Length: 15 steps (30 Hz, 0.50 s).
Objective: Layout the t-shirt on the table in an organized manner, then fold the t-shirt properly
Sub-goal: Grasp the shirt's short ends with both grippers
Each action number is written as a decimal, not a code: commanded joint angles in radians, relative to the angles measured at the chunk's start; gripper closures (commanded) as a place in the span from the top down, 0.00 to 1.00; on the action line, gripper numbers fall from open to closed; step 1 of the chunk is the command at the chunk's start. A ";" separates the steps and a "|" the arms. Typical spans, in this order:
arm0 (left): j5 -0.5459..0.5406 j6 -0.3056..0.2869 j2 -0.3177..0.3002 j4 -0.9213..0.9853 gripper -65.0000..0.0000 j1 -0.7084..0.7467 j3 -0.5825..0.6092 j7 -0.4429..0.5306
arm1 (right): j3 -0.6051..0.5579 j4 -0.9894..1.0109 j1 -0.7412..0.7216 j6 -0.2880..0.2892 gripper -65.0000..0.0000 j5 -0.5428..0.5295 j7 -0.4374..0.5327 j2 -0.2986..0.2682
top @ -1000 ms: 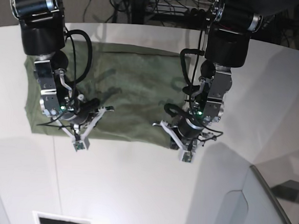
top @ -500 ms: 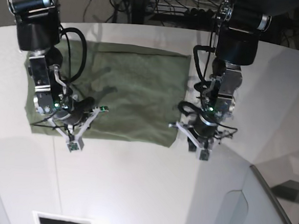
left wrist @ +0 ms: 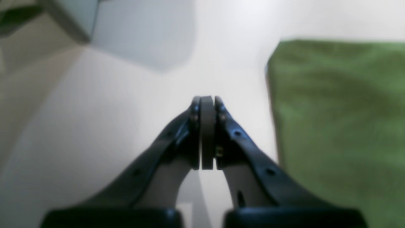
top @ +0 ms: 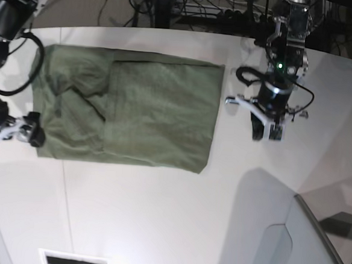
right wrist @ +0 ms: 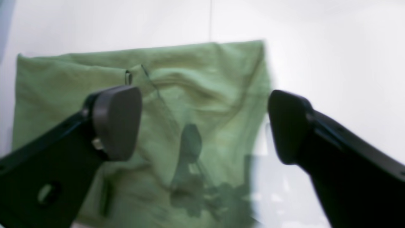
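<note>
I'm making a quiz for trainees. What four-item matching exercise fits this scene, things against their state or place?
Things:
1. t-shirt
2. left gripper
3. right gripper
4. table

States:
A. jaws wide open
B. white, bearing the cloth
C. jaws pressed shut, empty
D. olive-green, lying flat, partly folded

Pairs: 1-D, 2-C, 3-A, 4-B

The olive-green t-shirt [top: 129, 107] lay folded flat on the white table [top: 157, 221]. The left gripper [top: 265, 133] hung right of it, the right gripper [top: 10, 133] at its near-left corner.

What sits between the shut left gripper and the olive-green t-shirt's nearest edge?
Nothing: in the base view only bare white table separates the left gripper from the olive-green cotton t-shirt.
</note>
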State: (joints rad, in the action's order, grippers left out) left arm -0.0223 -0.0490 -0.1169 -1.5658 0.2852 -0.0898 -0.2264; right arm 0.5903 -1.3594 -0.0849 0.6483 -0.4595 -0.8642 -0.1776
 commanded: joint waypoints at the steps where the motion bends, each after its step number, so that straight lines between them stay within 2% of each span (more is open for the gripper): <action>1: -0.001 0.002 -0.014 -0.006 0.00 0.013 -0.005 0.025 | 0.017 0.022 -0.011 0.040 0.98 -0.023 0.007 -0.020; 6: -0.001 -0.010 -0.027 0.058 0.00 0.042 -0.001 0.026 | 0.023 0.208 -0.025 0.050 0.91 -0.023 0.023 -0.069; 8: -0.001 -0.067 -0.019 0.087 0.00 0.042 -0.009 0.026 | 0.023 0.283 -0.032 0.050 0.89 -0.023 0.046 -0.076; 11: -0.009 -0.122 -0.017 0.103 0.00 0.042 -0.011 0.026 | 0.023 0.347 -0.046 0.050 0.89 -0.023 0.056 -0.075; 15: -0.127 -0.145 -0.028 0.107 0.00 0.033 -0.011 0.020 | 0.023 0.354 -0.046 0.050 0.89 -0.023 0.044 -0.067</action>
State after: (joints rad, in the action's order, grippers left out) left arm -0.1501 -0.1921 -0.1371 -1.4456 0.3229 -0.0959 -0.2283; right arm 0.6094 -0.9932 -0.1131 0.6899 -0.4648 -0.8314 -0.2276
